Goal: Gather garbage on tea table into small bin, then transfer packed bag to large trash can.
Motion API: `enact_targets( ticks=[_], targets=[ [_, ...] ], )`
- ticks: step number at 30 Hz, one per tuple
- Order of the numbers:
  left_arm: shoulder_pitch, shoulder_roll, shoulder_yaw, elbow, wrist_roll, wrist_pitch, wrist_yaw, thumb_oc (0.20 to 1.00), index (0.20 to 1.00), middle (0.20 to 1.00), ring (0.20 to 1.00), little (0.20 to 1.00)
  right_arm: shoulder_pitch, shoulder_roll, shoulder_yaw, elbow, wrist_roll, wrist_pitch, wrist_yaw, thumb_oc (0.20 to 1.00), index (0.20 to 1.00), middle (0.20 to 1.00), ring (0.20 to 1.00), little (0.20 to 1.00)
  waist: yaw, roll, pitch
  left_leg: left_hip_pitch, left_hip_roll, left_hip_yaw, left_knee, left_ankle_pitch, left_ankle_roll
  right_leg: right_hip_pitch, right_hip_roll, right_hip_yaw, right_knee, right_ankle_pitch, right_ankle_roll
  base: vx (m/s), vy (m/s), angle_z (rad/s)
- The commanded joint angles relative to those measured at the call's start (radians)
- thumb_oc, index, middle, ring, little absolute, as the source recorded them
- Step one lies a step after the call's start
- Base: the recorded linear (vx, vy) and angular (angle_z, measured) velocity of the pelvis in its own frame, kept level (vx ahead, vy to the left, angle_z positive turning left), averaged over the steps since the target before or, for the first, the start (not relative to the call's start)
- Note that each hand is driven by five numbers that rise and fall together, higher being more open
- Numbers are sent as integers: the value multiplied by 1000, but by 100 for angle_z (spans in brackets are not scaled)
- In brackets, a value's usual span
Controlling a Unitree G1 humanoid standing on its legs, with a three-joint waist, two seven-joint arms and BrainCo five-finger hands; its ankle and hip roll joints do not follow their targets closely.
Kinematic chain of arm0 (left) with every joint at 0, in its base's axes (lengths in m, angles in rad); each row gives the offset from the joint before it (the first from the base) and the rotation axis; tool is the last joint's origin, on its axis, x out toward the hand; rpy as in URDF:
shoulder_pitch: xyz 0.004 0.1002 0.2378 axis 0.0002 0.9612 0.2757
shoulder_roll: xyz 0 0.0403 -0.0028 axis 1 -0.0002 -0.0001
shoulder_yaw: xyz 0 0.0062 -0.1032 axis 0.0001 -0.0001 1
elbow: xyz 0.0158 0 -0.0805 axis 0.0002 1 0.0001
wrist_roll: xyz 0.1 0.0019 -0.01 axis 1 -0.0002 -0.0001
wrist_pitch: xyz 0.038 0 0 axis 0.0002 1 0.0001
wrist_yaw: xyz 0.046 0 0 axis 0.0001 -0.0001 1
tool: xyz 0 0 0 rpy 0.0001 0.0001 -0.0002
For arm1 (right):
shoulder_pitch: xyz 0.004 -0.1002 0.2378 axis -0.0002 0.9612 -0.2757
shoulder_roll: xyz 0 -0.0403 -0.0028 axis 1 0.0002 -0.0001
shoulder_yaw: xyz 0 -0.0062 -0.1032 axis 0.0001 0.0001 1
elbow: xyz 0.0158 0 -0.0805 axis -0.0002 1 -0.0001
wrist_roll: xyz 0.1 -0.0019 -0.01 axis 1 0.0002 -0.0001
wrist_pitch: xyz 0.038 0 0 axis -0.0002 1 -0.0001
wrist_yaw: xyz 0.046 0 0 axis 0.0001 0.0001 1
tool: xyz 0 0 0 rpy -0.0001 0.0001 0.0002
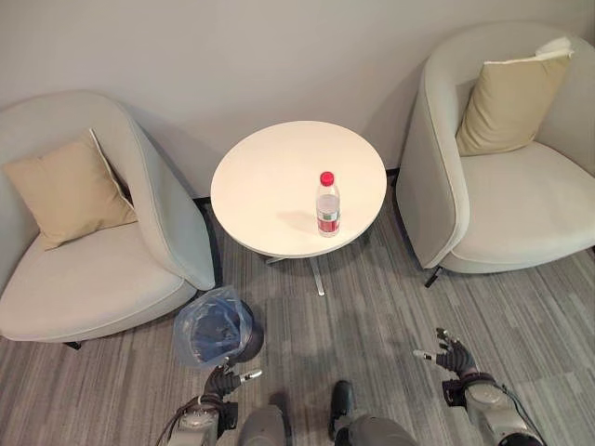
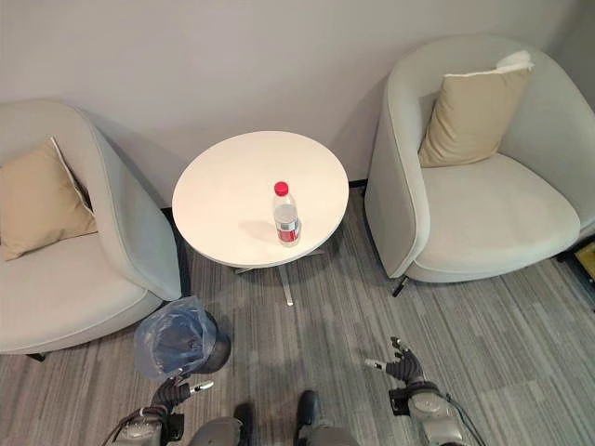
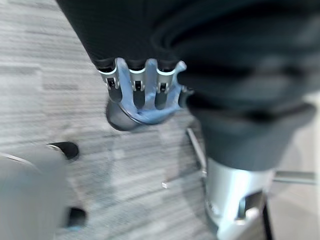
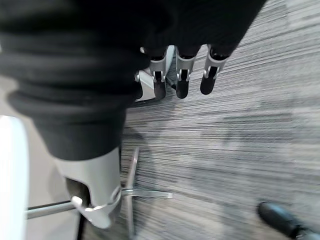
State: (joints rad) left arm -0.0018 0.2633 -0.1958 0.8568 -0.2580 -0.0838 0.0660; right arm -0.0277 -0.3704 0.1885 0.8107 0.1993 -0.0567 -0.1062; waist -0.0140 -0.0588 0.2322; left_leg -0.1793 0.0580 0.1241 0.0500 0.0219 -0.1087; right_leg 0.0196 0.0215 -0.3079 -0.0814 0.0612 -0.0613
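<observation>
Item: clear plastic bottle with red cap and red label [image 1: 327,204], standing upright, long axis vertical, on the round white tea-table surface [image 1: 270,177], toward the near edge and slightly right of centre; the sole piece of garbage seen on it. Item: small dark bin lined with a translucent blue plastic bag [image 1: 216,329], on the grey striped carpet [image 1: 372,316] just off the surface's near-left side, beside the left pale grey armchair [image 1: 102,269] with its tan cushion [image 1: 65,190]. A matching right armchair [image 1: 502,186] carries a second tan cushion [image 1: 509,102]. Left hand [image 1: 223,379]: low, close to the bin's near rim, fingers relaxed and loosely spread, holding nothing. Right hand [image 1: 450,355]: low over carpet, well apart from the surface, fingers likewise slack and empty, as its wrist view confirms [image 4: 182,75]. Relation governing the coming move: the bottle lies ahead of and above both hands, between them but somewhat nearer the right; judged, the right arm is better placed to reach up and forward for a side grasp on the upright body, while the left sits ready by the bin. Task judged barely begun.
</observation>
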Motion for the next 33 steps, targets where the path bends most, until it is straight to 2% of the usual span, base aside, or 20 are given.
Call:
enact_targets(
  ticks=[1, 2, 5, 6, 7, 9, 10, 12, 14, 16, 17, 19, 28, 33],
  targets=[
    [4, 36, -6, 0, 18, -10, -3, 1000, 1000, 1000, 1000, 1000, 4, -28, -3, -40, 25, -25, -10, 1000, 1000, 1000, 1000, 1000, 14, 38, -10, -14, 0, 12, 63, 13, 25, 21, -76, 98, 95, -176, 107, 282, 75, -2],
    [9, 36, -6, 0, 17, -10, 1, 1000, 1000, 1000, 1000, 1000, 7, -22, -3, -40, 23, -21, -14, 1000, 1000, 1000, 1000, 1000, 23, 39, -4, -38, 4, 15, 52, 36, 19, 46, -71, 108, 103, -189, 109, 297, 123, 1],
    [27, 38, 5, 2, 25, -6, -4, 1000, 1000, 1000, 1000, 1000, 16, -9, -5, -42, 9, -19, -9, 1000, 1000, 1000, 1000, 1000, 26, 37, -23, -6, -3, 23, 47, 16, 38, 85, -76, 124, 108, -206, 123, 331, 203, -21],
    [29, 43, 9, 8, 33, -8, -4, 1000, 1000, 1000, 1000, 1000, 14, 4, -5, -37, -2, -16, -7, 1000, 1000, 1000, 1000, 1000, 31, 24, -43, 13, -15, 45, 56, -11, 57, 101, -109, 135, 114, -208, 143, 375, 292, -48],
    [26, 45, 12, 12, 33, -9, -4, 1000, 1000, 1000, 1000, 1000, 11, 9, -4, -33, -3, -15, -4, 1000, 1000, 1000, 1000, 1000, 33, 21, -49, 20, -20, 53, 55, -22, 64, 100, -118, 140, 116, -206, 150, 396, 359, -60],
    [19, 69, 26, -2, 28, -8, 0, 1000, 1000, 1000, 1000, 1000, 3, 20, 0, -49, -10, -12, 1, 1000, 1000, 1000, 1000, 1000, 38, 10, -63, 43, -39, 69, 54, -62, 94, 71, -148, 156, 188, -200, 181, 212, 238, -48],
    [19, 70, 26, -2, 28, -8, 0, 1000, 1000, 1000, 1000, 1000, 3, 20, 0, -49, -10, -12, 1, 1000, 1000, 1000, 1000, 1000, 39, 10, -64, 42, -39, 69, 55, -62, 94, 69, -148, 157, 190, -201, 181, 131, 174, -30],
    [15, 87, 41, -10, 30, -11, 7, 1000, 1000, 1000, 1000, 1000, -1, 20, 0, -79, -21, -16, 1, 1000, 1000, 1000, 1000, 1000, 30, 22, -57, 68, -49, 62, 43, -81, 115, -1, -149, 183, 297, -187, 197, 102, 131, -6],
    [19, 91, 46, -11, 33, -12, 9, 1000, 1000, 1000, 1000, 1000, 0, 14, 5, -106, -39, -16, -1, 1000, 1000, 1000, 1000, 1000, 23, 31, -53, 93, -55, 50, 24, -85, 122, -52, -137, 203, 322, -174, 191, 109, 63, 25],
    [18, 88, 50, -3, 32, -15, 12, 1000, 1000, 1000, 1000, 1000, -5, -6, 15, -147, -73, -20, -8, 1000, 1000, 1000, 1000, 1000, 9, 43, -43, 121, -61, 35, -3, -82, 122, -107, -119, 215, 283, -152, 183, 116, -26, 61],
    [23, 88, 54, -9, 38, -21, 14, 1000, 1000, 1000, 1000, 1000, 3, -31, 22, -215, -118, -28, -13, 1000, 1000, 1000, 1000, 1000, -4, 35, -21, 133, -70, 9, 14, -89, 119, -114, -107, 247, 235, -136, 182, 82, -91, 53],
    [30, 81, 56, -8, 47, -24, 13, 1000, 1000, 1000, 1000, 1000, 8, -52, 25, -250, -158, -33, -17, 1000, 1000, 1000, 1000, 1000, -2, 29, -23, 136, -73, 4, 19, -92, 116, -92, -107, 250, 203, -134, 176, 65, -118, 51],
    [87, 64, 57, -12, 95, -21, -12, 1000, 1000, 1000, 1000, 1000, -16, -226, 75, -528, -400, -50, 21, 1000, 1000, 1000, 1000, 1000, 17, 36, -69, 193, -57, -18, -51, -64, 82, 38, -93, 193, 69, -136, 158, 67, -78, 13],
    [94, 57, 53, 5, 103, -22, -15, 1000, 1000, 1000, 1000, 1000, -47, -236, 114, -541, -418, -54, 30, 1000, 1000, 1000, 1000, 1000, 25, 39, -77, 214, -58, -25, -73, -59, 78, 62, -91, 177, 53, -140, 156, 51, -5, 13]
  ],
)
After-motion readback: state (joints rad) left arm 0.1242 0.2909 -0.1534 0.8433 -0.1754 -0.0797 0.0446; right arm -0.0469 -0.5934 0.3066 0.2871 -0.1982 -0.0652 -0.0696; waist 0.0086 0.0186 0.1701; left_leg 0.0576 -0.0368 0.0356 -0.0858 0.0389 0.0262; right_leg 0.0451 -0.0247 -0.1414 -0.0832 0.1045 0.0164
